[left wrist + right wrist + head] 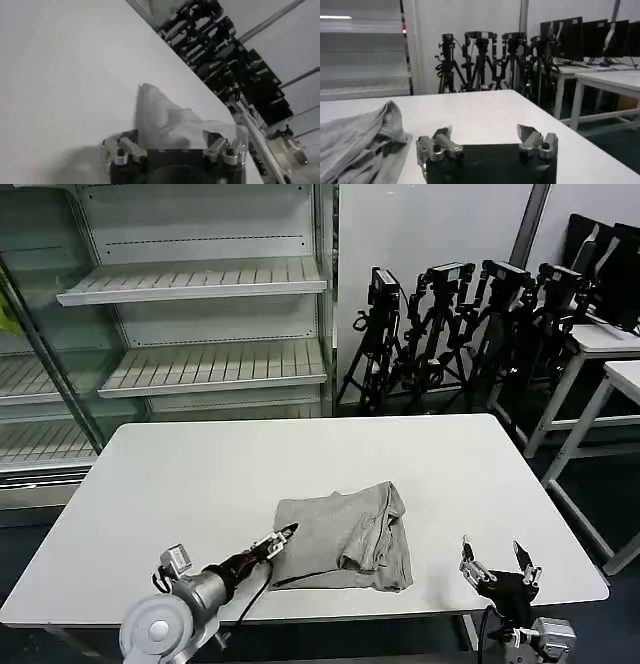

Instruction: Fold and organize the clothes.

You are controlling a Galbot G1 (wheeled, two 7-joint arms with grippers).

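Observation:
The clothes are one light grey T-shirt (pixel 345 534) lying in a loosely folded, rumpled bundle near the front of the white table (pixel 200 474). My left gripper (pixel 281 539) is low over the table at the bundle's front-left corner, and its jaws are open. In the left wrist view the shirt (pixel 165 117) rises just beyond the left gripper (pixel 168 133), with nothing clamped. My right gripper (pixel 497 562) stands open near the table's front right edge, apart from the cloth. The right wrist view has the shirt (pixel 355 142) off to one side of the right gripper (pixel 484 129).
Bare white shelving (pixel 200 284) stands behind the table on the left. A row of black tripods (pixel 450 324) lines the back wall. More white tables (pixel 600 349) stand at the right. The table top is bare behind and to the left of the shirt.

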